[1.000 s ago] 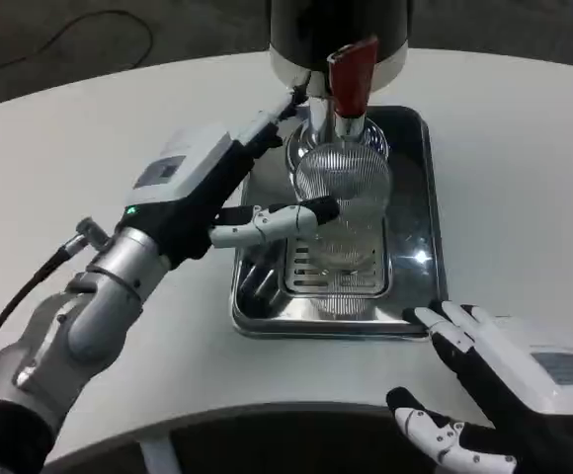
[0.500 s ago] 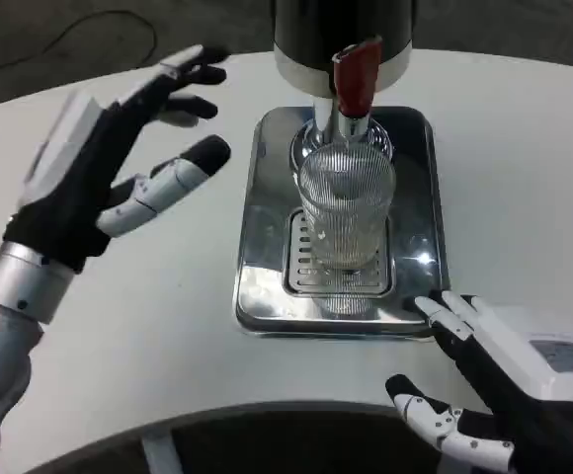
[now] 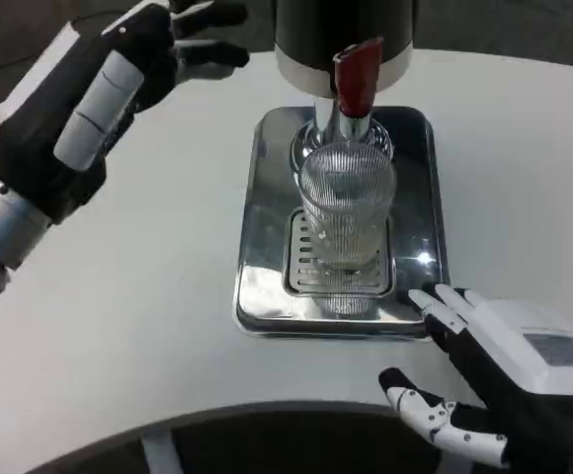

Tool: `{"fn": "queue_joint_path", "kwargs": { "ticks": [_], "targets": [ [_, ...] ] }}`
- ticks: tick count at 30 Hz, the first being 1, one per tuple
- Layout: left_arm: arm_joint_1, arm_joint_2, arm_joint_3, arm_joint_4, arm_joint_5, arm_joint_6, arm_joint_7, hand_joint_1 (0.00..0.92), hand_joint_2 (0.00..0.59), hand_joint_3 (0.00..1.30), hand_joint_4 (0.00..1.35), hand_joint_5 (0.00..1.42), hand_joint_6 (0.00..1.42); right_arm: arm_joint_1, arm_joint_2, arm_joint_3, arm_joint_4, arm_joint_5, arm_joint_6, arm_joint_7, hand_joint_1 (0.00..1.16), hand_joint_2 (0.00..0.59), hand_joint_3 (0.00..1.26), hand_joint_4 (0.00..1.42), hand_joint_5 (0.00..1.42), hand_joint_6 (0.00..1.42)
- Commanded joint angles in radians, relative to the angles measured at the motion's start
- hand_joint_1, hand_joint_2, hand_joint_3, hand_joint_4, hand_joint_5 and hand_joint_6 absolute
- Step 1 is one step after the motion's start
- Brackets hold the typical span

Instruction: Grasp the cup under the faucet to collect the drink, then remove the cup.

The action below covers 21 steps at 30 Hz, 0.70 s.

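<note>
A clear ribbed cup (image 3: 345, 205) stands upright on the grate of the steel drip tray (image 3: 257, 267), directly under the faucet with its red lever (image 3: 355, 75). My left hand (image 3: 99, 89) is raised high at the upper left, well apart from the cup, its fingers spread and holding nothing. At the lower right my right hand (image 3: 494, 380) is held open above the table, its fingertips (image 3: 435, 298) next to the tray's front right corner. Neither hand touches the cup.
The dark dispenser body (image 3: 342, 35) rises behind the tray at the top centre. White table (image 3: 148, 326) spreads on both sides, with its curved front edge near the bottom.
My left hand let go of the cup and has lifted away up and to the left. The cup stays under the faucet. The right hand has hardly moved.
</note>
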Motion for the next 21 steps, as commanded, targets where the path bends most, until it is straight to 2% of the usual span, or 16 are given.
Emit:
{"fn": "queue_joint_path", "kwargs": {
  "ticks": [1, 7, 21],
  "targets": [
    [-0.050, 0.008, 0.019, 0.009, -0.030, 0.081, -0.064, 0.000, 0.125, 0.15, 0.11, 0.25, 0.20, 0.008, 0.006, 0.006, -0.013, -0.010, 0.000, 0.000, 0.16, 0.439, 0.07, 0.00, 0.00, 0.00],
    [-0.118, 0.009, 0.006, 0.048, -0.006, 0.137, -0.127, 0.000, 0.123, 0.13, 0.08, 0.22, 0.16, 0.014, 0.006, 0.008, -0.019, -0.012, -0.003, -0.002, 0.16, 0.439, 0.07, 0.00, 0.00, 0.00],
    [-0.244, -0.056, -0.033, 0.160, 0.016, 0.212, -0.240, 0.000, 0.122, 0.11, 0.05, 0.19, 0.16, 0.024, 0.011, 0.003, -0.024, -0.015, 0.000, -0.006, 0.16, 0.431, 0.06, 0.00, 0.00, 0.00]
  ]
}}
